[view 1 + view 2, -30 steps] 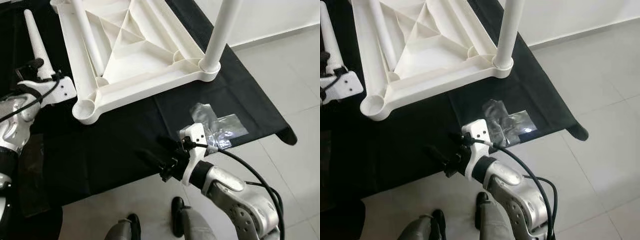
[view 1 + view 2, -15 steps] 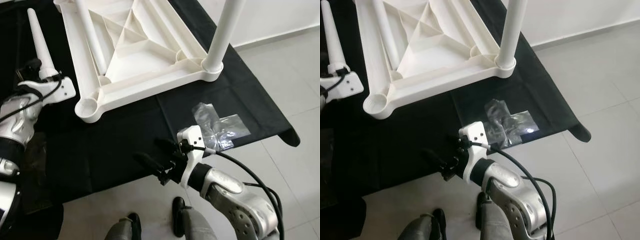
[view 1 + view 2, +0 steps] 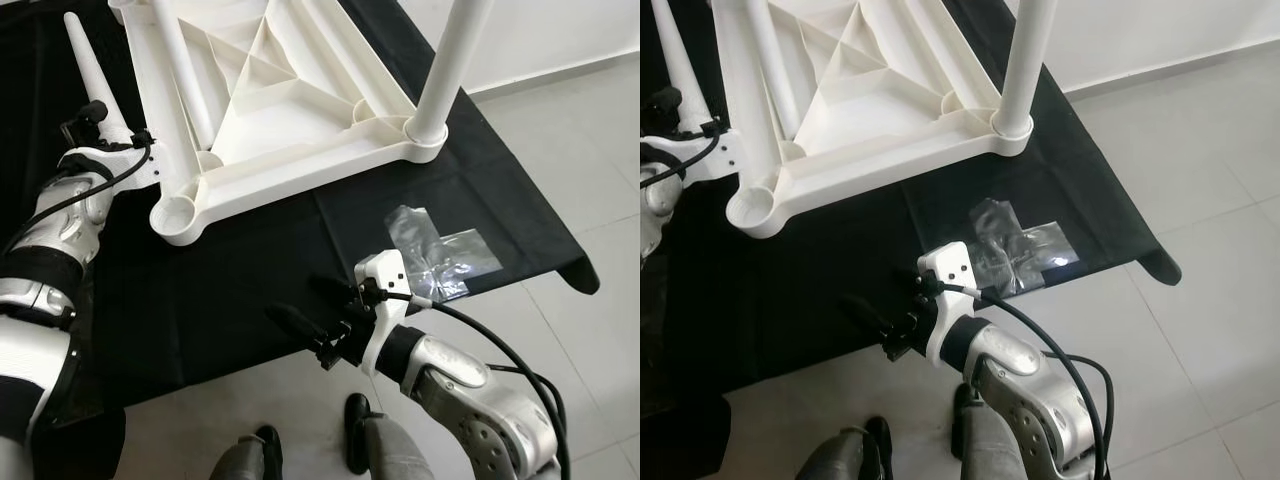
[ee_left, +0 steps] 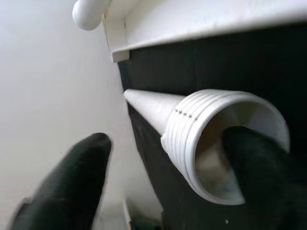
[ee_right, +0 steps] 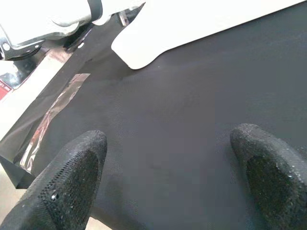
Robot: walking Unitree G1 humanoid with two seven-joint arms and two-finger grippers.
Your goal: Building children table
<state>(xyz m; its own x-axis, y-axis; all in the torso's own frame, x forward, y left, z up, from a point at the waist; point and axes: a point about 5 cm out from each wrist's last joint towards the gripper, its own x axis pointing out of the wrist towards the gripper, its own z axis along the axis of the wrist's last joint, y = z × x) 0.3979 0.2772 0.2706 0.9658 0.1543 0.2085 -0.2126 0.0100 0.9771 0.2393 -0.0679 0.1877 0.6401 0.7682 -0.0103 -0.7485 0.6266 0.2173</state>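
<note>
White tapered plastic leg (image 3: 92,82) was at open left end effector (image 3: 100,135), beside upturned white plastic tabletop (image 3: 270,100). Right end effector (image 3: 305,305) hung wide, unloaded. Leg's threaded end should align squarely with empty corner socket (image 3: 178,211).

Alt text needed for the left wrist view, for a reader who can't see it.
A white tapered table leg shows its ribbed hollow end, with one black finger of the left gripper inside that opening and the other outside. Behind lie black cloth and the white tabletop's edge.

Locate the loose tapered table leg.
The tapered table leg is at the robot's left, at the open left gripper, beside the upturned tabletop near its empty corner socket.
</note>
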